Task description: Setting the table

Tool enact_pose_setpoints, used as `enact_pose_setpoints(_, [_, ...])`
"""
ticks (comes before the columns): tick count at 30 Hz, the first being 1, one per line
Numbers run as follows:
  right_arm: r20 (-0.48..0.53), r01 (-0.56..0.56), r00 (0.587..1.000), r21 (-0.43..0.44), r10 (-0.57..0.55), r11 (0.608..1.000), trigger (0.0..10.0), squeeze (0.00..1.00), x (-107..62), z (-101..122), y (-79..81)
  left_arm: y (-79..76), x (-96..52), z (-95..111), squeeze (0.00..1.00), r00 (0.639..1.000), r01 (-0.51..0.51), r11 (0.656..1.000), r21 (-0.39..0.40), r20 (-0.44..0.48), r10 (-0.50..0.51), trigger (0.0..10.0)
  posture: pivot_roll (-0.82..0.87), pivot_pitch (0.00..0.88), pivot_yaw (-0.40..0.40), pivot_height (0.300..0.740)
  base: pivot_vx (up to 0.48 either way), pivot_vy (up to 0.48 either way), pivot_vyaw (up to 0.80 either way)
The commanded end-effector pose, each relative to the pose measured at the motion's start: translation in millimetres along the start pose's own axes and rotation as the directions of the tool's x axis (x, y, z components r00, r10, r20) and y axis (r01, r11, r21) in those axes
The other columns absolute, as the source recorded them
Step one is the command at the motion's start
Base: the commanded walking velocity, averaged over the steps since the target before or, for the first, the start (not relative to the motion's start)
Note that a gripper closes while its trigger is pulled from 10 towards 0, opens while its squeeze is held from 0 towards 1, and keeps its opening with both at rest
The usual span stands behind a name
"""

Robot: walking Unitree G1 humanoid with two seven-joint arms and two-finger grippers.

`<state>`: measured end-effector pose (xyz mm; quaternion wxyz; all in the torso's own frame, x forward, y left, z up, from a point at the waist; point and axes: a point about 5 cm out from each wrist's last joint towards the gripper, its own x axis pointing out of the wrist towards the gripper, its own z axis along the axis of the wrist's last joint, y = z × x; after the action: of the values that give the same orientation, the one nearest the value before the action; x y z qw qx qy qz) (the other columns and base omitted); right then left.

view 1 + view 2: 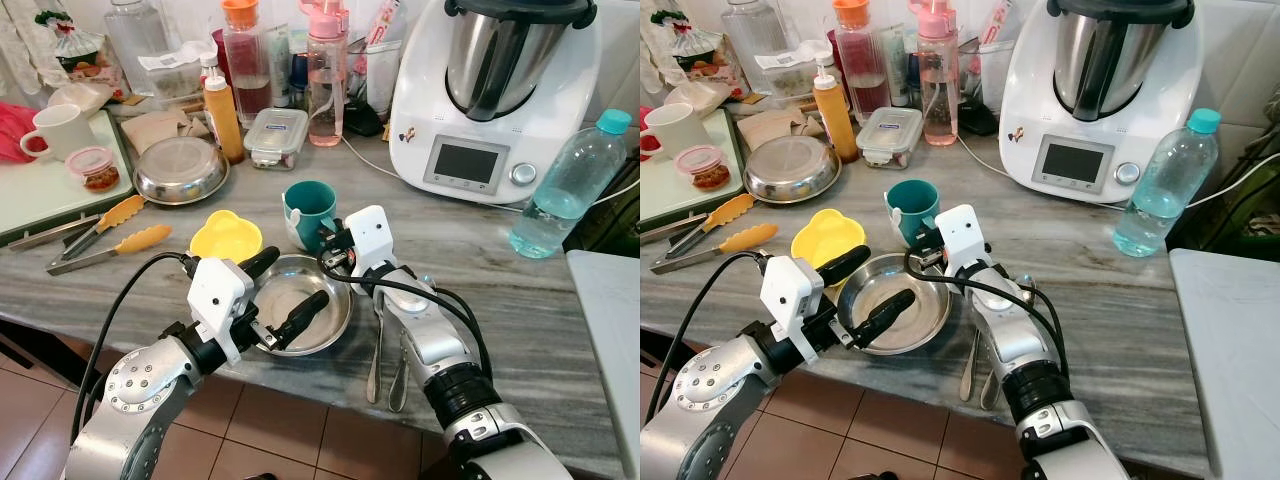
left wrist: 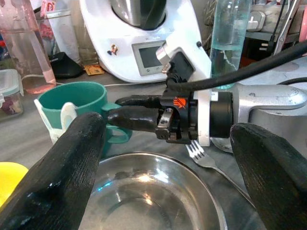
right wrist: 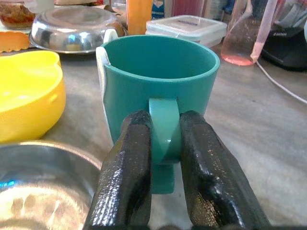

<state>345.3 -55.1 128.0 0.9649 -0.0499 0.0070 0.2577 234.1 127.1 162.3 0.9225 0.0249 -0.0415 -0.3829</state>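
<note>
A teal mug (image 1: 308, 208) stands upright on the grey marble counter, its handle (image 3: 164, 134) pinched between the black fingers of my right gripper (image 1: 328, 238), which is shut on it. Just in front of the mug lies a shallow steel bowl (image 1: 322, 318). My left gripper (image 1: 282, 295) hovers open over that bowl, one finger (image 1: 258, 262) at its far-left rim and the other finger (image 1: 300, 316) above its middle, holding nothing. A fork (image 2: 199, 154) and a spoon (image 1: 375, 350) lie on the counter beside the bowl, partly under my right arm.
A yellow bowl (image 1: 226, 236) sits left of the mug. Behind stand a steel lidded dish (image 1: 180, 170), orange tongs (image 1: 110, 235), bottles, a food box (image 1: 276, 136), a white kitchen machine (image 1: 495, 95) and a water bottle (image 1: 568, 185). The counter edge runs under my arms.
</note>
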Motion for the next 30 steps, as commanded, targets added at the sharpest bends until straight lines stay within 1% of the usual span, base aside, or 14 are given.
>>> enact_pose_setpoints(1, [0.022,-0.007,1.0,0.0,0.007,1.0,10.0,0.77,-0.9,3,2.5,0.9,0.1,0,0.0,1.0,0.006,1.0,0.005,-0.008,-0.006,10.0,0.06,0.084,0.026,0.74,0.0,0.0,0.0])
enact_pose_setpoints(2, [0.023,-0.009,1.0,0.0,0.009,1.0,10.0,0.77,-1.2,4,2.8,1.1,0.2,-1,0.0,1.0,0.007,1.0,0.006,-0.009,-0.007,10.0,0.06,0.084,0.026,0.74,0.0,0.0,0.0])
enact_pose_setpoints(3, [0.025,-0.008,1.0,0.001,0.008,1.0,10.0,1.0,-1.9,4,3.2,1.3,0.8,-1,0.0,1.0,0.009,1.0,0.006,-0.009,-0.009,10.0,0.06,0.083,0.027,0.74,0.0,0.0,0.0])
enact_pose_setpoints(16, [0.032,0.004,0.999,0.004,-0.004,1.0,10.0,1.0,-6.2,5,2.8,2.3,3.8,-1,0.0,1.0,0.02,1.0,0.01,-0.009,-0.02,10.0,0.06,0.074,0.034,0.74,0.0,0.0,0.0])
enact_pose_setpoints(24, [0.082,0.029,0.996,-0.009,-0.028,1.0,10.0,1.0,-6.8,20,-3.5,3.6,5.2,0,0.0,1.0,0.021,1.0,0.016,-0.006,-0.02,10.0,0.06,0.06,0.032,0.74,0.0,0.0,0.0])
enact_pose_setpoints(30, [0.116,0.038,0.993,-0.016,-0.036,0.999,10.0,1.0,-13.3,29,-5.8,3.9,4.9,0,0.0,1.0,0.024,1.0,0.017,-0.005,-0.024,10.0,0.06,0.057,0.031,0.74,0.0,0.0,0.0])
